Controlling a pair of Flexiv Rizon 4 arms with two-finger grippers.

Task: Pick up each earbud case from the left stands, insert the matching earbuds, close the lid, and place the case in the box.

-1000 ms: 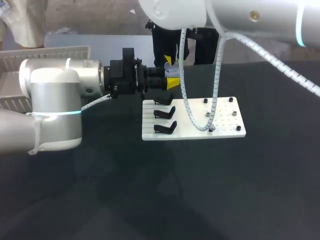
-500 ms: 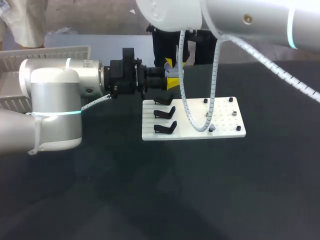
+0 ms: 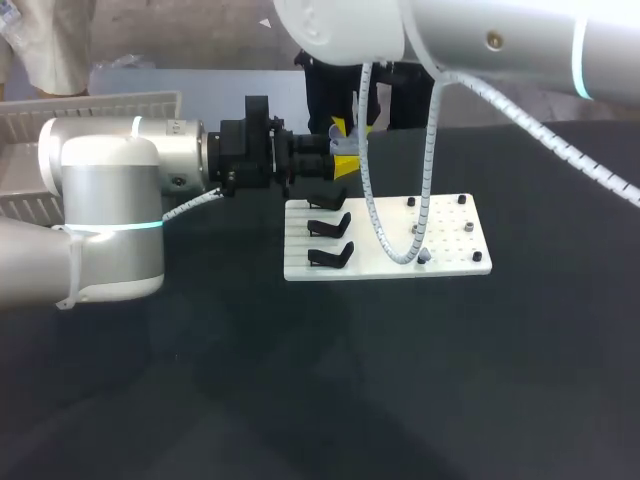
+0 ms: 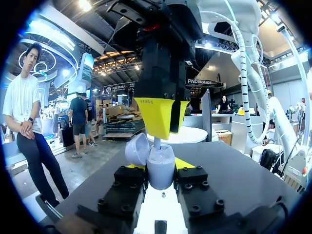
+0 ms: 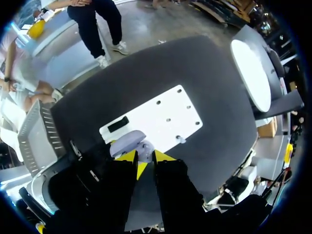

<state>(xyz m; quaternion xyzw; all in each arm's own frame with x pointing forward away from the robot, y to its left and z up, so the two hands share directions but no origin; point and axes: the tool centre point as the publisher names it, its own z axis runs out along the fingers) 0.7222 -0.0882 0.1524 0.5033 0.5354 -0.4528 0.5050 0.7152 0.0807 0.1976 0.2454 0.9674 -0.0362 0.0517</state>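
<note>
Left wrist: left gripper has its black fingers clamped from both sides on a pale lavender plastic earbud case. The case stands upright between the yellow tips, with its rounded lid hinged open and tipped to one side. The right gripper comes straight down from above, directly over the open case. Its yellow tips are pinched together on a small pale earbud, whose stem points down and reaches the mouth of the case. Can't tell if the earbud is seated yet.

Right wrist: own fingers close together and pointing down, narrow gap, earbud nipped between the tips. The open case and lid are right under them. Below lies a flat white rectangular plate on the dark table. A white ribbed plastic box sits off to one side of the plate, well apart from it.

Head: left arm comes in from the left, lying level, with its gripper held above the far-left corner of the plate. Right arm comes in from the upper right, gripper meeting the left one from above. The case is held in the air there, not on the plate. Three black angled stands sit in a column on the plate's left part, dark pegs on its right part. One small pale earbud piece is near the plate's front edge. A white coiled cable hangs from the right arm down over the plate.
</note>
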